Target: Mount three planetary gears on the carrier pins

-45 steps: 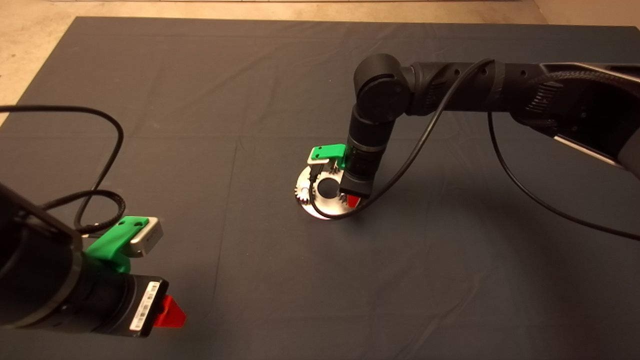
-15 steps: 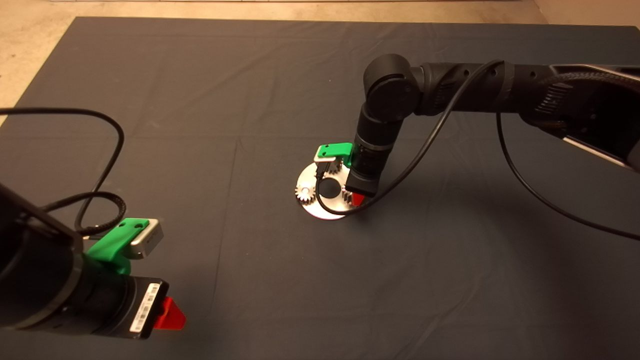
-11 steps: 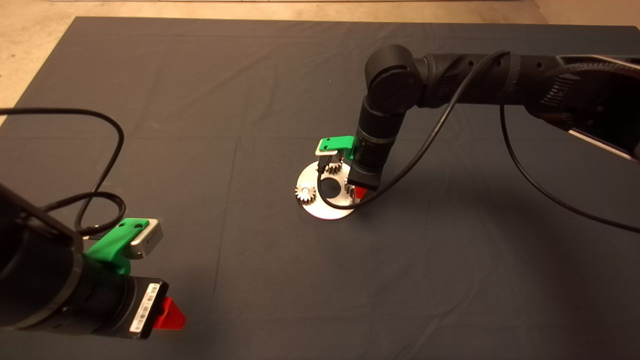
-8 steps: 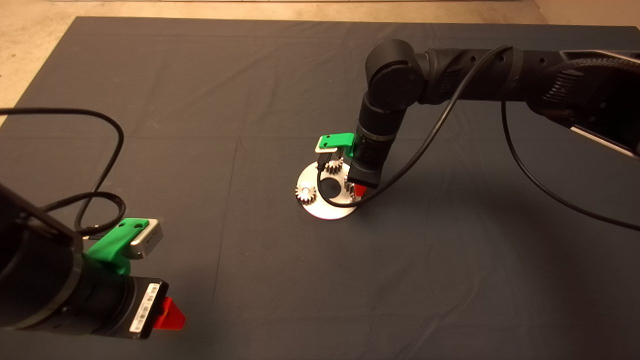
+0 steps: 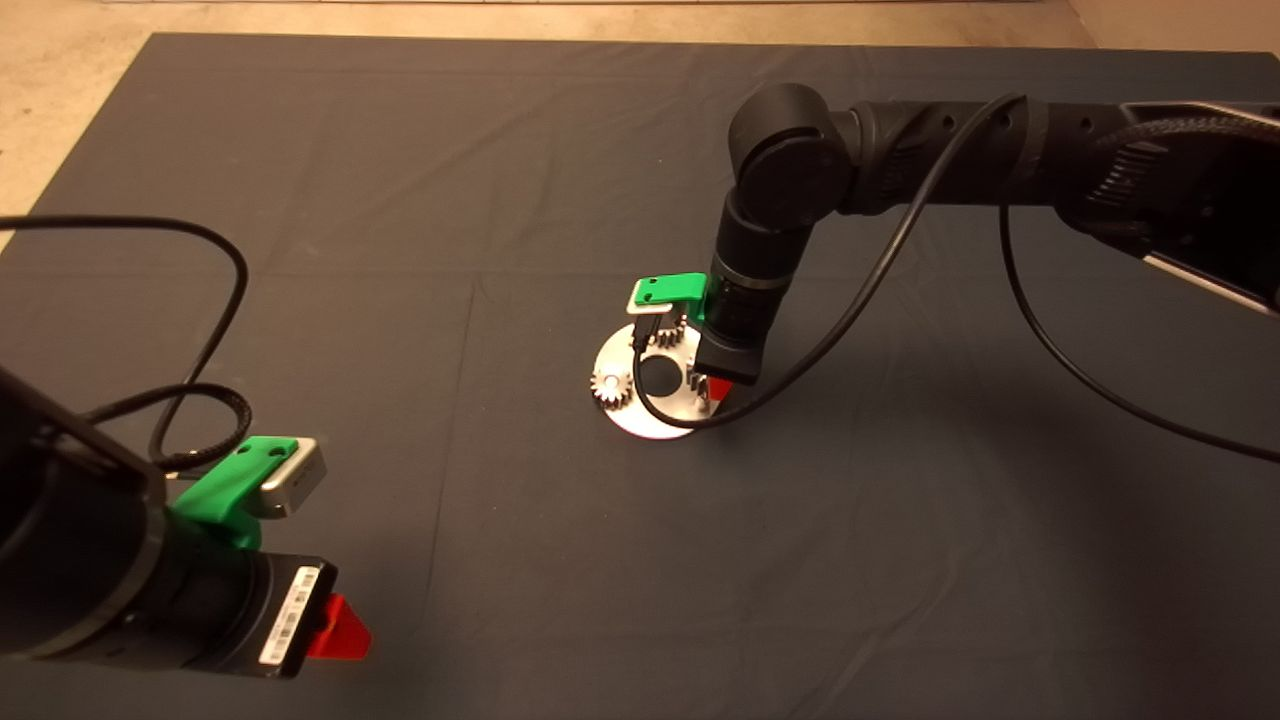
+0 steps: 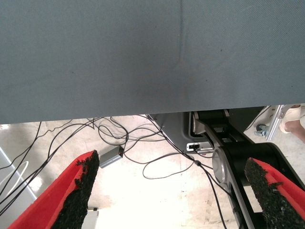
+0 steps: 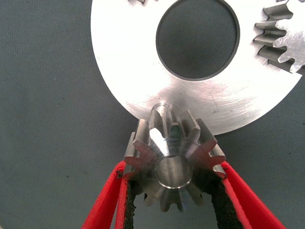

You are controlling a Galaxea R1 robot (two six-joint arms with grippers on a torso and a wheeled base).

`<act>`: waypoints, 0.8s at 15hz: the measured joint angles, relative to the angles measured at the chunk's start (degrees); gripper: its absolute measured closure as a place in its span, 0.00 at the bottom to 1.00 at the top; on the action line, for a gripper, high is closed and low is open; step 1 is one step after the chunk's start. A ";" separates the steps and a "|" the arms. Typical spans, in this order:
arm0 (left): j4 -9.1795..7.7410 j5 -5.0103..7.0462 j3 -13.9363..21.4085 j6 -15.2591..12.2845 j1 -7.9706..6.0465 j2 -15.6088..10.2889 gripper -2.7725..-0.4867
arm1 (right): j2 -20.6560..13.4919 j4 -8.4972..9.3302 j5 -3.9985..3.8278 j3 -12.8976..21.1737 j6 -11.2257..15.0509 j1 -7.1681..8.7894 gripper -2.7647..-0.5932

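Observation:
A shiny round disc [image 5: 640, 418] with a large centre hole lies mid-mat. One planetary gear [image 5: 608, 386] sits on its left side and another [image 5: 668, 336] on its far side. The right gripper [image 5: 708, 390] hangs over the disc's right edge. In the right wrist view this gripper [image 7: 174, 174] is shut on a third gear [image 7: 174, 160], which is tilted. One carrier pin [image 7: 161, 110] shows bare just past that gear's teeth, outside its centre hole. A seated gear [image 7: 283, 36] shows at the disc's [image 7: 143, 71] rim. The left gripper [image 5: 335, 625] waits open at the lower left.
The right arm's black cable [image 5: 850, 310] loops down beside the disc. In the left wrist view the left gripper [image 6: 171, 164] faces the mat's edge [image 6: 143, 57], with floor cables [image 6: 143, 157] and a black robot base [image 6: 238, 157] beyond it.
The right gripper has shifted a little to the right and risen slightly over the disc, still holding the gear. The far gear is still in view. The left arm has not moved.

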 joint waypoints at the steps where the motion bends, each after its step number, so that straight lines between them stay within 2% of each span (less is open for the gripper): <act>1: 0.00 0.00 0.00 0.00 0.00 0.00 0.26 | 0.00 0.00 0.00 0.09 0.00 0.00 0.84; 5: 0.00 0.00 0.00 0.00 0.00 0.00 0.26 | 0.00 0.00 0.02 0.39 0.00 -0.48 0.84; 9: 0.00 0.00 0.00 0.00 0.33 -0.02 0.26 | -0.50 -0.02 -0.02 0.43 0.00 -1.73 0.84; 12: 0.00 0.00 0.00 0.00 0.35 0.00 0.26 | -0.79 -0.63 -0.04 0.48 0.02 -2.05 0.84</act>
